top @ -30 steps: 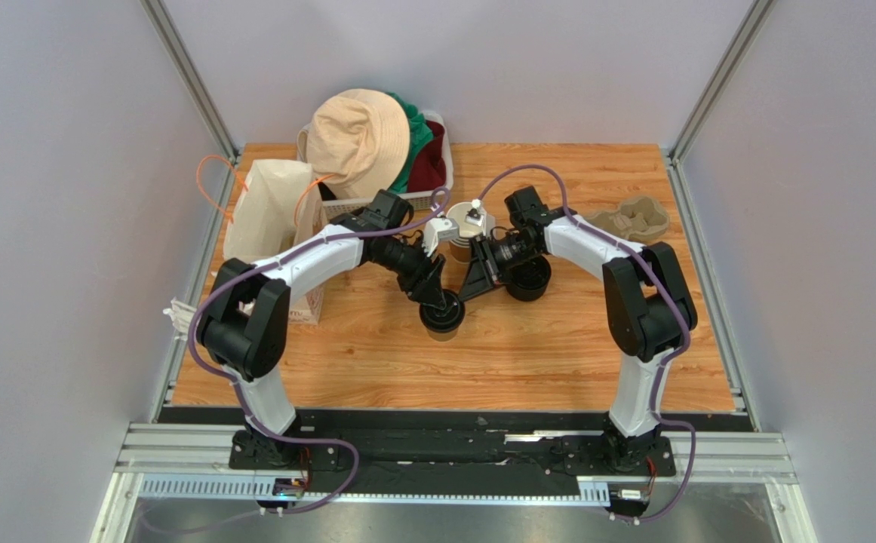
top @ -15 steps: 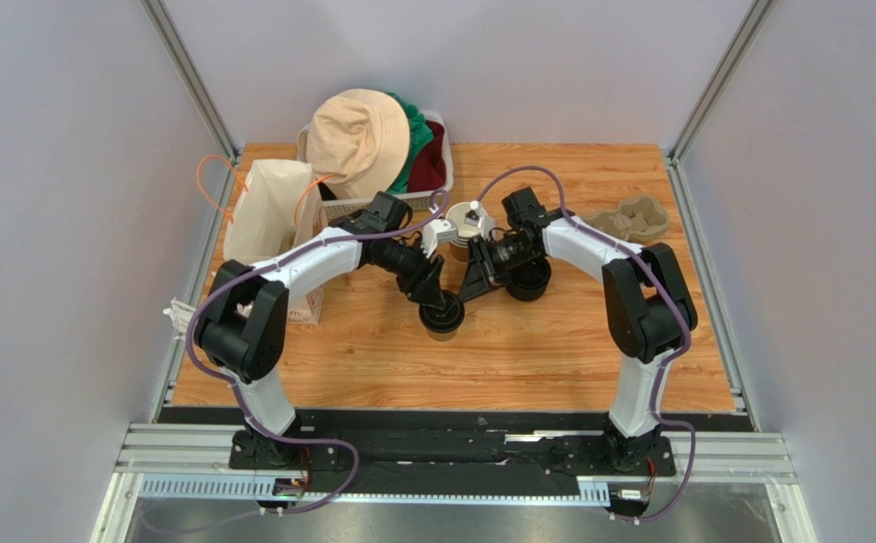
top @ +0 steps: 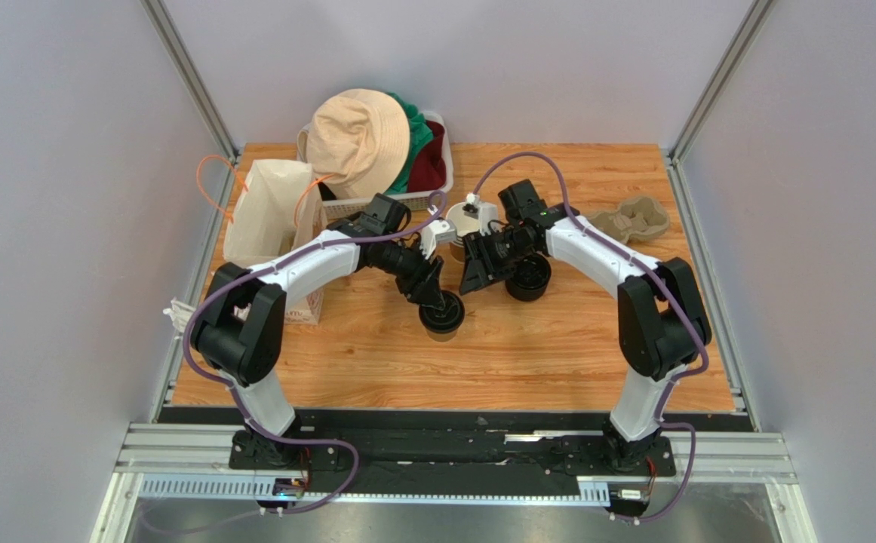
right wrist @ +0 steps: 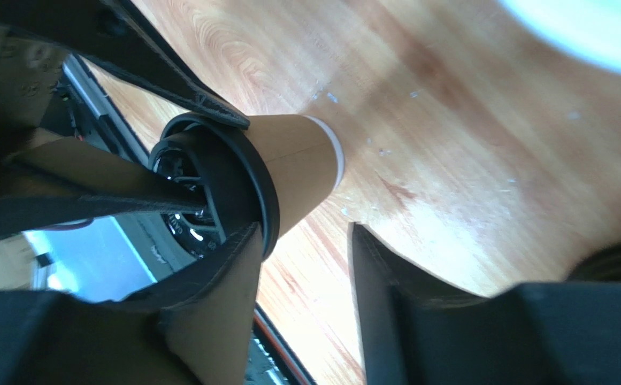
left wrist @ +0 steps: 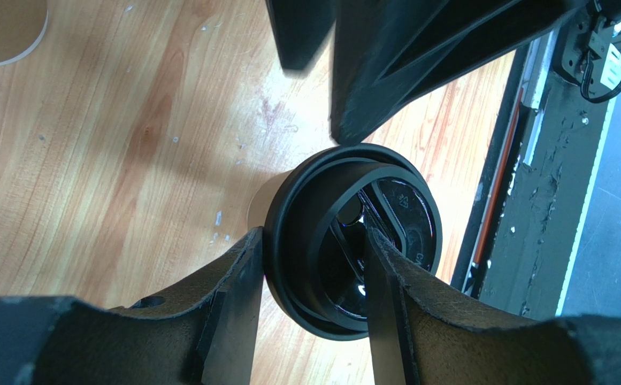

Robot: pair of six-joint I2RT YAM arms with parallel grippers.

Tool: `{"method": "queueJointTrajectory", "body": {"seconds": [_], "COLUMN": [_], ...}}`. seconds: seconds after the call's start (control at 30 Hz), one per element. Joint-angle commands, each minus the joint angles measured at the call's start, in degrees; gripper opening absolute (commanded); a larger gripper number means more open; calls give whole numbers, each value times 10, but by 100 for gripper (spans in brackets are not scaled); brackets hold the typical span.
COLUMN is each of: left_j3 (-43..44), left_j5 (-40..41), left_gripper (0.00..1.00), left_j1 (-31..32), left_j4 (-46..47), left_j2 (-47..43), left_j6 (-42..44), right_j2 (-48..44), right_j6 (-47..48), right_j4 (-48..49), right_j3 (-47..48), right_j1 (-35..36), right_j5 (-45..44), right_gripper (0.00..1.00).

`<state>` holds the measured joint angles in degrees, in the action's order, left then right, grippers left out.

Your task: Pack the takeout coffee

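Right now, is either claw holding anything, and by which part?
The left gripper pinches the takeout coffee by its lid's rim; the right gripper holds nothing.

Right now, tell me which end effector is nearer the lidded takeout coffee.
Left. The left end effector is clamped on the takeout coffee at its black lid, one finger outside the rim and one inside. The right end effector sits open just beside it, with nothing between its fingers.
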<state>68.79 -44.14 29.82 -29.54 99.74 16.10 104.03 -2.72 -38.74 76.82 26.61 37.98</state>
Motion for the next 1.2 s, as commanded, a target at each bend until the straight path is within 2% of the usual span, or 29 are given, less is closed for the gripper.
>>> {"method": "queueJointTrajectory", "body": {"seconds": [0.0,0.53,0.77,1.17], "left_j3": [-47,-48,-47,-47], "left_j5": [170,172,176,177], "left_gripper": [46,45,45,45], "left_j1": [5,5,5,5], "left_j4": [-71,-69,-69,-69], "left_j2": [48,48,49,49], "left_j6": [71,68,67,66], "right_j2": [-59,-64,-59,-58], "right_j6": [25,55,43,14], "right_j4": [-5,15,30,61], "right_j3": [33,-82,-97,-101], "right_j1": [-5,-5,-4,23], "right_j5": [-19,41,67,62], "right_gripper": [50,47,48,50]}}
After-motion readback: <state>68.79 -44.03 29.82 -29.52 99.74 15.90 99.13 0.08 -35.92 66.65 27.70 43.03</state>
